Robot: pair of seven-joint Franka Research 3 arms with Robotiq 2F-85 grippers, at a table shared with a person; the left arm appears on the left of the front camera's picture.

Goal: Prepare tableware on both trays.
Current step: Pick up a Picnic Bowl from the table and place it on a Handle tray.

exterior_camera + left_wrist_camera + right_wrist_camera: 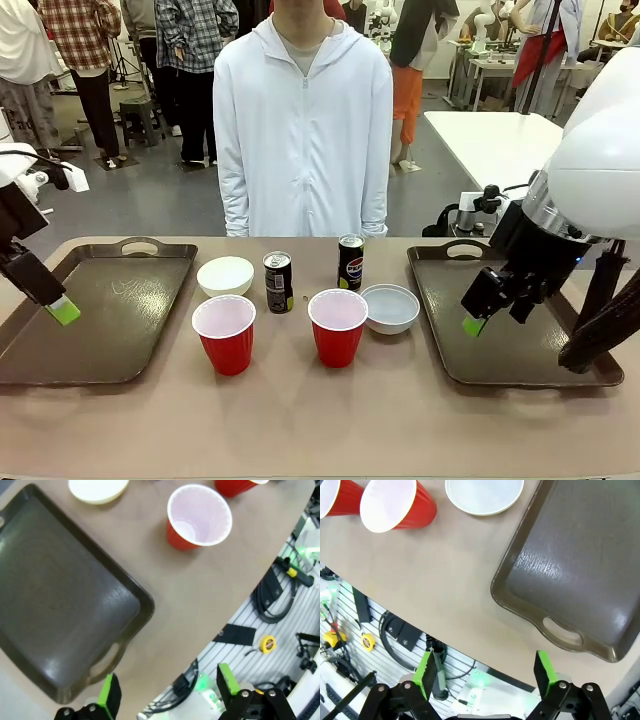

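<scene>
The left tray (130, 300), a large dark brown rectangular plastic tray with a raised rim and cut-out handles, lies bare at the left end of the tan table (300, 420). The left claw (167, 677) hangs over the tray's near-left part, fingers spread wide, holding nothing.

In the front view the left cup (224, 333), red plastic with a pale inside, stands well apart at about three o'clock from that claw. The left bowl (225, 275), small, round and white, sits nearer two o'clock. The cup looks light and thin-walled and would likely buckle under a hard squeeze, so a gentle hold across its upper body suits it. The bowl seems stiff and smooth, and a pinch on its rim is the likely hold.

The left can (278, 282) and right can (351, 262) are slim, dark and upright. They are probably rigid, the heaviest pieces and easy to tip, so they are best gripped around the middle.

The right cup (338, 326) and right bowl (390, 307) stand just beside each other, at nine o'clock from the right claw (484, 655). That claw is also spread and empty, over the left part of the bare, matching right tray (520, 350).
</scene>
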